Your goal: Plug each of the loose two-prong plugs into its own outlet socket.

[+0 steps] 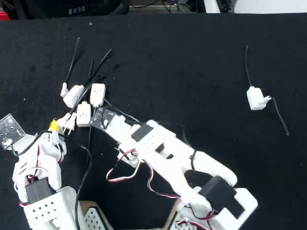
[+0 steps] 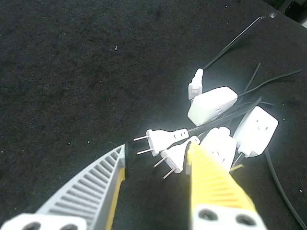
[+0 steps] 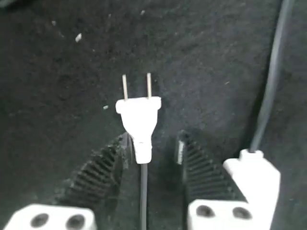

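Two-prong plugs (image 2: pixel 163 139) of smooth white plastic, each with a flat flared body and two thin metal pins, lie clustered with three blocky white outlet sockets (image 2: pixel 212 104). They rest on the matte black cloth (image 1: pixel 182 57) toward the table's left side, and thin black cords (image 1: pixel 72 60) fan away from them.

The left claw (image 2: pixel 156 160) stands part open, with one pale ribbed finger and one yellow finger (image 2: pixel 211 182). Two plugs lie just ahead of its tips, their pins pointing away from the sockets.

The right claw (image 3: pixel 151 146) has black ridged fingers (image 3: pixel 98 175). They are parted around the tail of another plug (image 3: pixel 138 115), whose cord runs back between them. Whether either pad touches the plug is hard to tell.

A separate white block (image 1: pixel 256 98) with its own cord lies well apart on the right.
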`<state>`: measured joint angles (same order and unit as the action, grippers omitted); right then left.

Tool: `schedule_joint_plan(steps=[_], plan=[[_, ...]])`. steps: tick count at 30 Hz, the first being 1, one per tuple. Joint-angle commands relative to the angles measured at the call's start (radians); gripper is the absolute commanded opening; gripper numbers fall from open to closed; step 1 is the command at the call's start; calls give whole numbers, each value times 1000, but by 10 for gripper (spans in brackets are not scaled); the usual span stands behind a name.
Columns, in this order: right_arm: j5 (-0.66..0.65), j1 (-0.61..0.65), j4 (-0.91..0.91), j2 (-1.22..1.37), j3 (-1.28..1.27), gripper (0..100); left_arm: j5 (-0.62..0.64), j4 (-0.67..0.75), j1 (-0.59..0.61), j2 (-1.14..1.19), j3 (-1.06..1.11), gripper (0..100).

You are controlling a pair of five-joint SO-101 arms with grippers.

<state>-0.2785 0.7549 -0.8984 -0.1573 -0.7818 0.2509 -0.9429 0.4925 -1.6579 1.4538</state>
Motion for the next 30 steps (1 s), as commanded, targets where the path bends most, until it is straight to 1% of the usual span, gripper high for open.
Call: schedule_joint_plan(steps=[1, 4, 6, 11, 14, 17, 25, 30], plan=[[12, -29, 18, -64, 53, 126, 12, -6, 10, -8, -67, 210], [6, -69, 98, -30, 25, 124, 12, -6, 10, -8, -67, 210], [5, -74, 129, 19, 8, 124, 12, -6, 10, -8, -67, 210], [8, 25, 110, 82, -1, 124, 12, -6, 10, -8, -67, 210], [9, 92, 84, 61, -2, 124, 12, -6, 10, -8, -67, 210], [11, 127, 54, 45, -2, 124, 12, -6, 12, -8, -67, 210], [12, 132, 15, 27, -35, 124, 12, -6, 16, -8, -67, 210], [12, 127, 6, -142, -102, 124, 12, -6, 12, -8, -67, 209]])
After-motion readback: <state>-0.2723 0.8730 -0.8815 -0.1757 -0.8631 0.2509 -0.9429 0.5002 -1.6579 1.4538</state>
